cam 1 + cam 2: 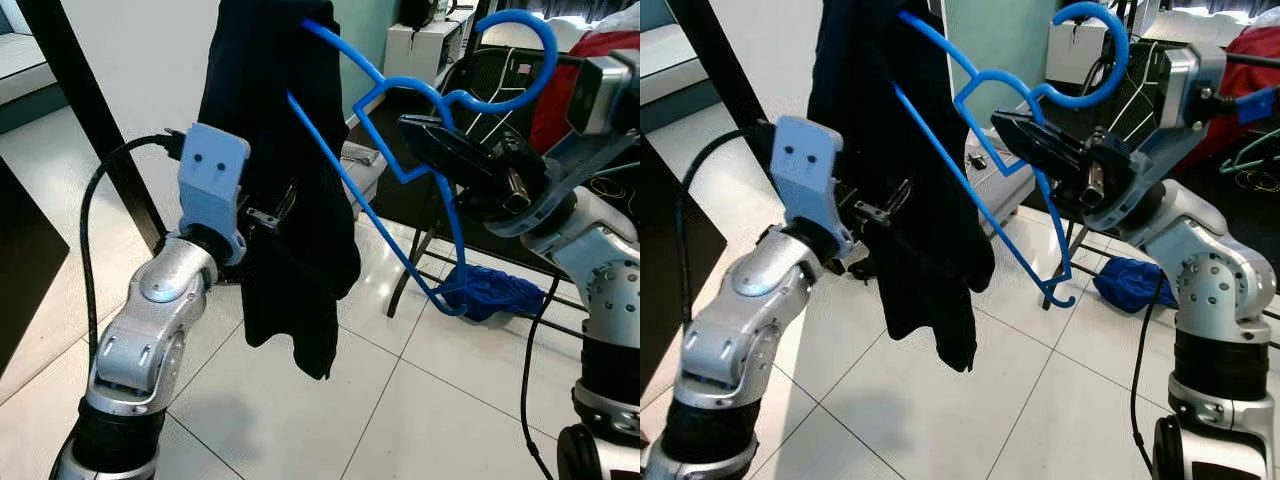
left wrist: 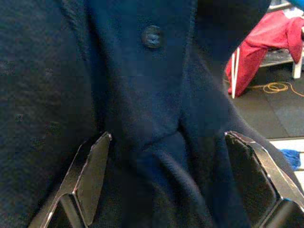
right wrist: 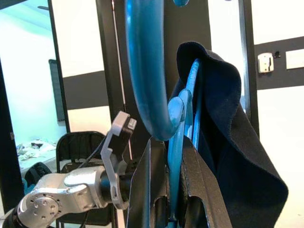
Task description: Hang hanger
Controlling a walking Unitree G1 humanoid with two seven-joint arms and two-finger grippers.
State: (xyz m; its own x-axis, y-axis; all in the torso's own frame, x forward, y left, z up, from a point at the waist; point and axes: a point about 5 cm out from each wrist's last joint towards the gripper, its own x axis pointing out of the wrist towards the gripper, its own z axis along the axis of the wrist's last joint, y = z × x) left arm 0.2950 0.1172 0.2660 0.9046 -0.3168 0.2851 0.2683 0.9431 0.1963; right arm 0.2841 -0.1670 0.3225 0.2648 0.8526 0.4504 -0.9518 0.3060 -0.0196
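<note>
A blue plastic hanger point(image 1: 1124, 50) is held up at chest height, hook to the right. My right gripper point(image 1: 415, 128) is shut on the hanger's neck just below the hook, and the right wrist view has the blue hook point(image 3: 145, 71) rising between the fingers. A dark navy garment point(image 1: 280, 200) drapes over the hanger's left shoulder and hangs down in folds. My left gripper point(image 1: 880, 210) is pushed into the garment at mid-height. Its fingers point(image 2: 90, 175) stand wide apart and open, with bunched navy fabric point(image 2: 152, 95) and a button between them.
A black pillar point(image 1: 90, 110) slants at the left. Behind the hanger are a black chair frame point(image 1: 420, 250), a blue cloth on the floor point(image 1: 495, 290), a white cabinet point(image 1: 415, 45) and red fabric point(image 1: 600, 50). White tiled floor point(image 1: 430, 400) lies below.
</note>
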